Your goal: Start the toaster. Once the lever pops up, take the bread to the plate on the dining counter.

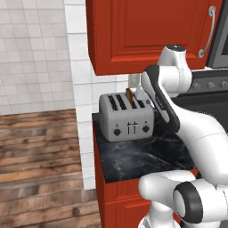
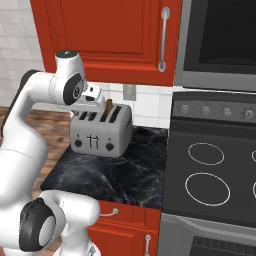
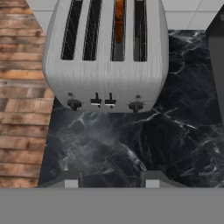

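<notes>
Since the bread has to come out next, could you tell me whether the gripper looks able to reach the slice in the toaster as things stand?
Probably yes. The bread stands proud of the third slot of the toaster, nothing lies over the slots, and the gripper hangs above the counter just in front, jaws parted.
</notes>
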